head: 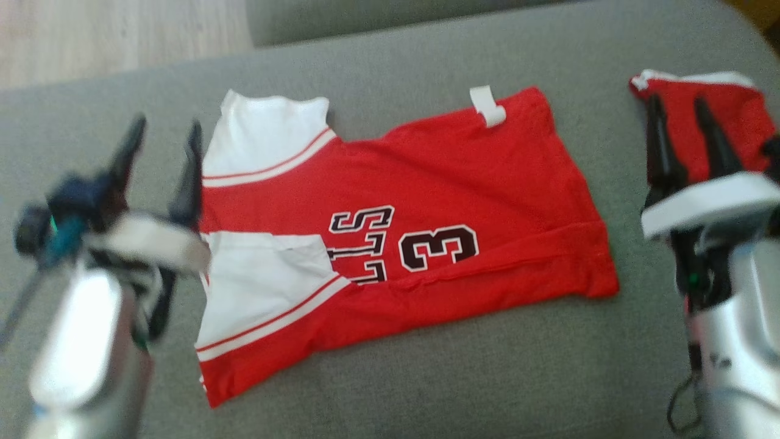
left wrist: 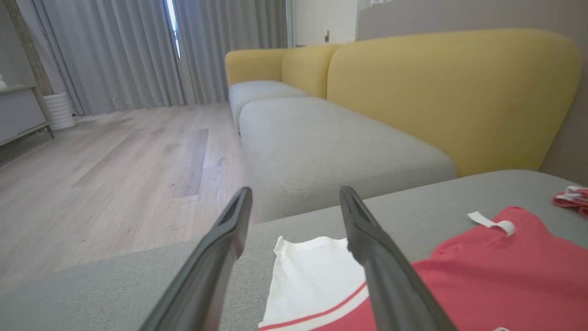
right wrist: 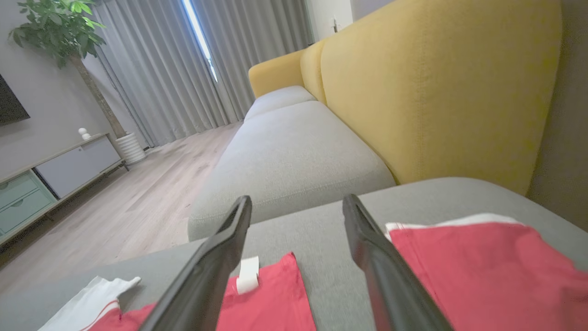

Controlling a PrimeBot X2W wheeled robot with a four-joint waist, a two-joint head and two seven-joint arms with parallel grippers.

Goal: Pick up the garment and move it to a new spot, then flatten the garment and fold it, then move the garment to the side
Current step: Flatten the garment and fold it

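Garment: A red sports jersey with white sleeves and black-and-white lettering (head: pixel 426 201) lies spread near the middle of a grey fabric sofa seat (head: pixel 426 378), free of both pincers.
Long axis: It runs across the seat from the robot's left to its right, with the white sleeves at the left end and the hem at the right. A small white tag (head: pixel 487 105) pokes out from the far edge.
Left pincer: The left pincer (head: pixel 167 125) hangs just beside the sleeve end with its jaws wide and empty. One finger is in line with the edge of the far white sleeve.
Right pincer: The right pincer (head: pixel 677 103) is also wide and empty. It sits over a second red cloth with white trim (head: pixel 737 122) at the seat's right end.
Nearer arm: The left is nearer and almost at the cloth. A strip of bare seat separates the right from the hem.
Step, as judged: The jersey looks flattened, with one long edge apparently turned in. A further fold would probably need each pincer to take its own end.
Risk, as judged: The right pincer could catch the wrong red cloth.
Beyond: A mustard-yellow upholstered backrest (left wrist: pixel 450 92) and a pale wooden floor (left wrist: pixel 115 151).
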